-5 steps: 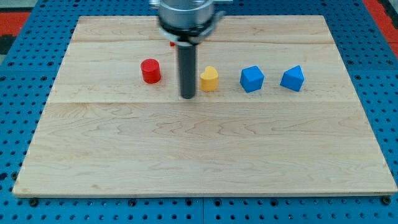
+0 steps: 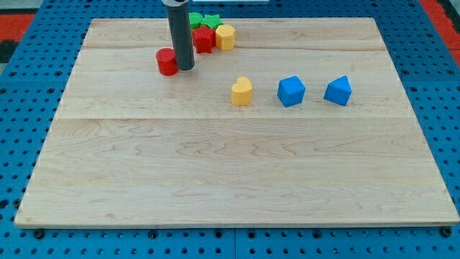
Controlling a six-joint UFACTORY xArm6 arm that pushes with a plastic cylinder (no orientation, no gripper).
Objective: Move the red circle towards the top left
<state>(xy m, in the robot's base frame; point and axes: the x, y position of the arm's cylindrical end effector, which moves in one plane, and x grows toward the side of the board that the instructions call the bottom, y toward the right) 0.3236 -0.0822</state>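
Note:
The red circle (image 2: 167, 62) is a short red cylinder on the wooden board (image 2: 230, 173), in the upper left part of the view. My tip (image 2: 185, 68) stands right against the circle's right side, touching it. The dark rod rises from there to the view's top edge.
A cluster sits near the top edge, just right of the rod: a red block (image 2: 203, 39), a yellow block (image 2: 226, 37) and green blocks (image 2: 204, 19). A yellow block (image 2: 242, 91) and two blue blocks (image 2: 291, 91) (image 2: 338, 91) lie in a row at mid-right.
My tip has moved up and to the left, from beside the yellow block to the red circle's right side. The red circle has shifted up and slightly left.

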